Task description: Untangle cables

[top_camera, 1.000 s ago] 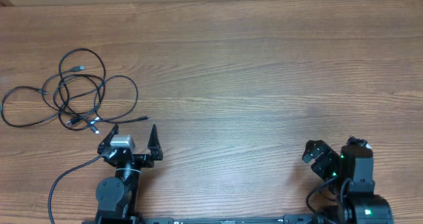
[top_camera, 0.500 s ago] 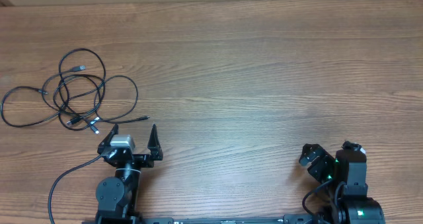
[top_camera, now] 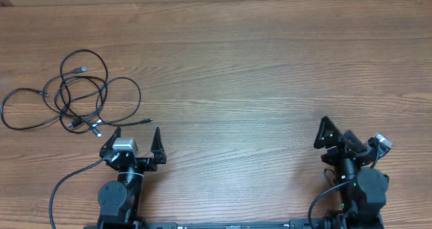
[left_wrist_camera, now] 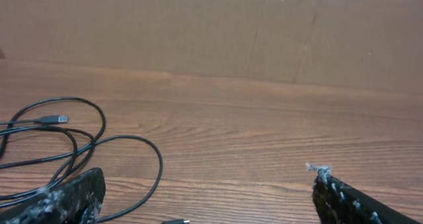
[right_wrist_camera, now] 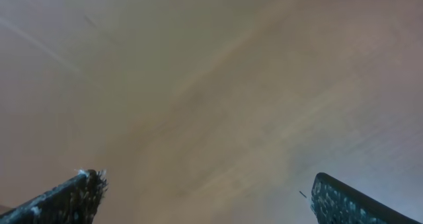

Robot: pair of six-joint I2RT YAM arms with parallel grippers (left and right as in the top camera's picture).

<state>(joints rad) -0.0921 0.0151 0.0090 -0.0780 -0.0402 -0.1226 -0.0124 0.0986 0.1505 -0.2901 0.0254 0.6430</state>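
The cables [top_camera: 81, 97] are thin black cords in a loose tangle of loops at the table's left, with small plug ends near its lower edge. My left gripper [top_camera: 136, 133] is open and empty just below and right of the tangle, not touching it. In the left wrist view the loops [left_wrist_camera: 99, 141] lie ahead to the left, with a silver-tipped plug [left_wrist_camera: 54, 119], and the gripper [left_wrist_camera: 208, 187] is wide open over bare wood. My right gripper [top_camera: 337, 136] is at the front right, far from the cables. The right wrist view is blurred and shows that gripper [right_wrist_camera: 208, 181] open and empty.
The wooden table [top_camera: 256, 73] ends at its far edge against a brown cardboard wall [left_wrist_camera: 218, 26]. A thicker black arm wire [top_camera: 67, 182] curves off the left arm base at the front left.
My right gripper has swung up and turned at the front right, so its fingers now point another way. The left gripper and the cables have not moved.
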